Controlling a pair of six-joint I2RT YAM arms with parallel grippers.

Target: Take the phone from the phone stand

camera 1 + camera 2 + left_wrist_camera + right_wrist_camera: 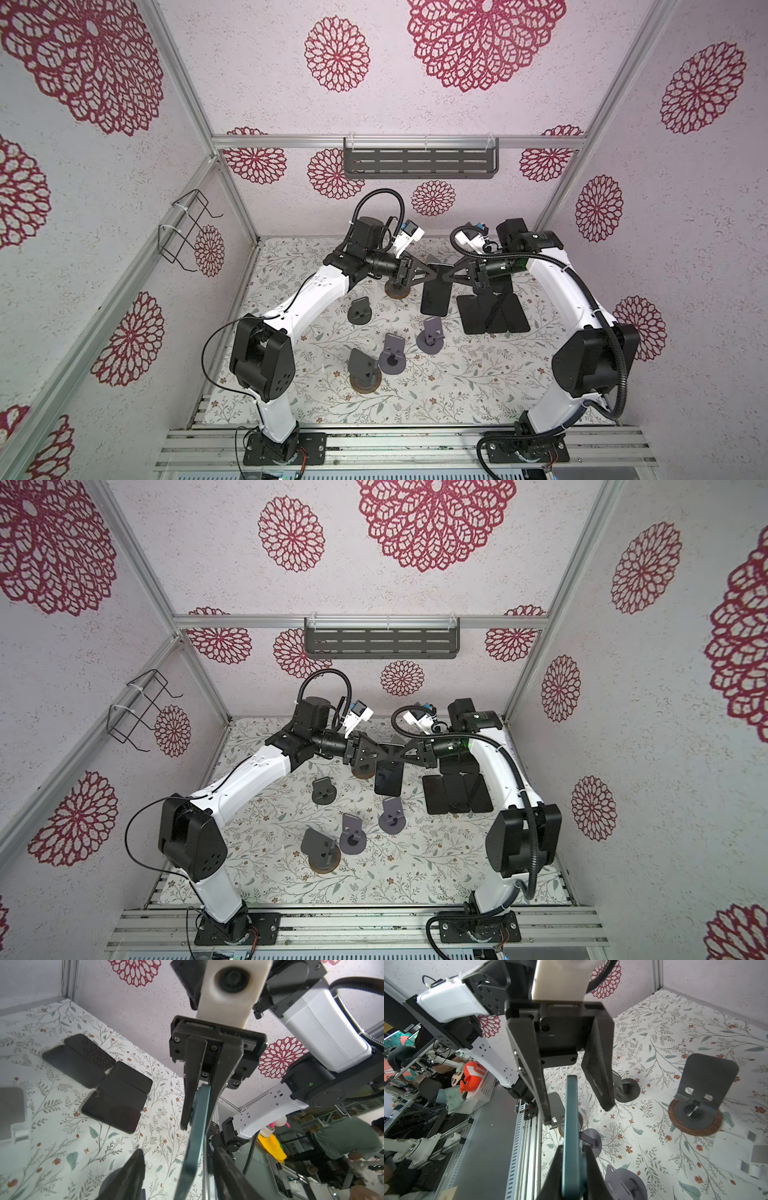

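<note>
- Phone (435, 293): teal-edged with a dark face. It hangs in the air above the middle of the tabletop (465, 395), resting on no stand, and shows edge-on in both wrist views.
- Right end effector (574, 1149): at the phone's 3 o'clock side in both top views. It is clenched on the phone's far end, one finger on each face.
- Left end effector (180, 1159): at the phone's 9 o'clock side. Its fingers are spread either side of that same end and are not clamped on it.
- Phone stands (432, 336): six, five grey and a pale one behind the held phone. Four stand from 6 to 8 o'clock of the phone. One sits at 9 o'clock, partly hidden under the left end effector.
- Spare phones (492, 311): dark, lying flat and overlapping, at 3 o'clock of the held phone.
</note>
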